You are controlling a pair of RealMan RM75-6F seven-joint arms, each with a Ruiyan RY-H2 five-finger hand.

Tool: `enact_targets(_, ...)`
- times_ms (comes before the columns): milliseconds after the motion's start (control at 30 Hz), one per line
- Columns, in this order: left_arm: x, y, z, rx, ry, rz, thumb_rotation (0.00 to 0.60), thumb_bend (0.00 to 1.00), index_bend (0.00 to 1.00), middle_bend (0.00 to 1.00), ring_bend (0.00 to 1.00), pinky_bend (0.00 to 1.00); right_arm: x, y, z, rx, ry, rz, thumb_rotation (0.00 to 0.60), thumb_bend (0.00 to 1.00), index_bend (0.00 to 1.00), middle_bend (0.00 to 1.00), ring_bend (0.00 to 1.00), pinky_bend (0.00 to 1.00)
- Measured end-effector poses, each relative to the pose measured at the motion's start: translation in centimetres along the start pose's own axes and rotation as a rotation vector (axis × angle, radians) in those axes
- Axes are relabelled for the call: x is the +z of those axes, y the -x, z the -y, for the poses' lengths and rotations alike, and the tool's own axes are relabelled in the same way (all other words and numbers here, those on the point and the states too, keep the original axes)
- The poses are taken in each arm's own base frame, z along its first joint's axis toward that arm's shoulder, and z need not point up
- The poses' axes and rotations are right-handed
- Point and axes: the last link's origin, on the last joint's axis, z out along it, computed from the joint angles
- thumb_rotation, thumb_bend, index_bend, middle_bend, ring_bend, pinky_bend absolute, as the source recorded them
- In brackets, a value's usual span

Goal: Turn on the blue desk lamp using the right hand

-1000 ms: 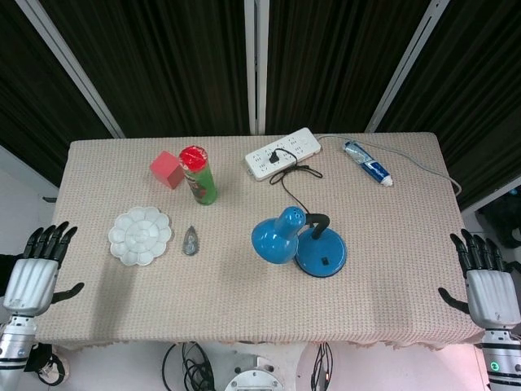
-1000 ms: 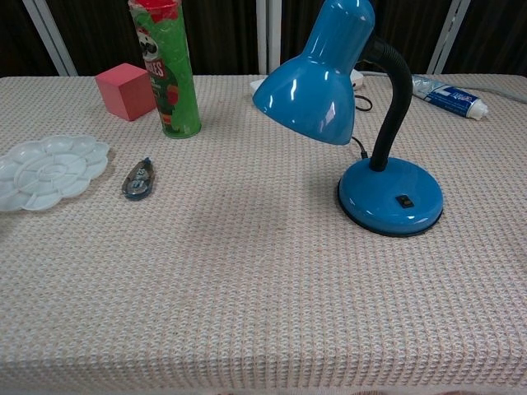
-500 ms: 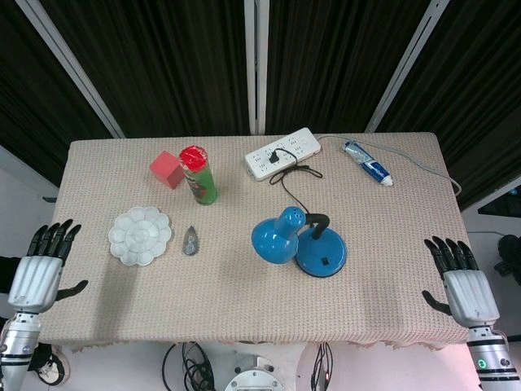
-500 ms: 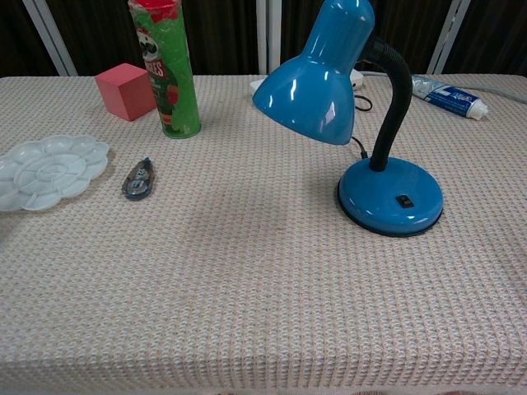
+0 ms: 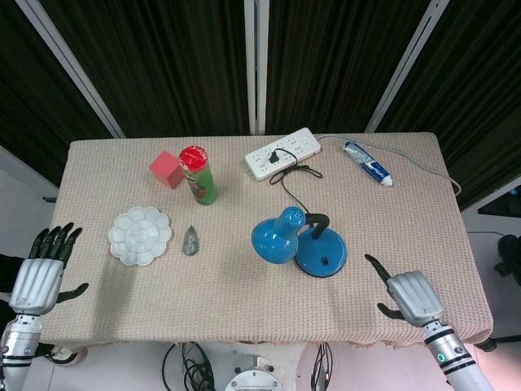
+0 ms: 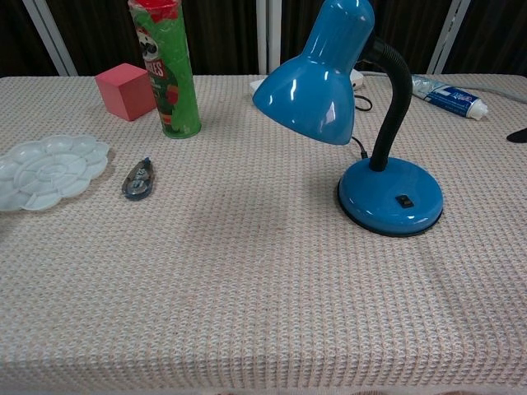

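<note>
The blue desk lamp (image 5: pixel 321 254) stands at the table's centre right, its shade (image 5: pixel 275 238) bent down to the left and unlit. A small black switch (image 6: pixel 403 199) sits on top of its round base (image 6: pixel 391 197). My right hand (image 5: pixel 411 297) hovers over the table's front right, a short way right of the base and not touching it. One dark finger (image 5: pixel 373 265) points toward the lamp while the others are curled in; its tip (image 6: pixel 519 136) shows at the right edge of the chest view. My left hand (image 5: pixel 45 269) hangs off the table's left edge, fingers spread, holding nothing.
A green chip can (image 5: pixel 198 175) and a red cube (image 5: pixel 166 169) stand at the back left. A white palette (image 5: pixel 140 235) and a small tape dispenser (image 5: pixel 190 240) lie left of the lamp. A power strip (image 5: pixel 283 152) with the lamp's cord and a toothpaste tube (image 5: pixel 368 169) lie at the back.
My right hand has moved left from beyond the table's right edge to over the table near the lamp base, curling most fingers and leaving one extended. The left hand barely shifted.
</note>
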Motion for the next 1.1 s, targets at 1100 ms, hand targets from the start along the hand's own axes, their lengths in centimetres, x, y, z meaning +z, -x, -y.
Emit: enact_targets(1100, -0.2, 0.0, 0.8, -0.019, -0.016, 0.006, 0.6, 0.09, 0.0, 0.0, 0.0, 0.0, 6.3, 2.9, 4.4, 0.028, -0.049, 0.24, 0.6, 0.33, 0.0, 0.97, 0.8, 0.78)
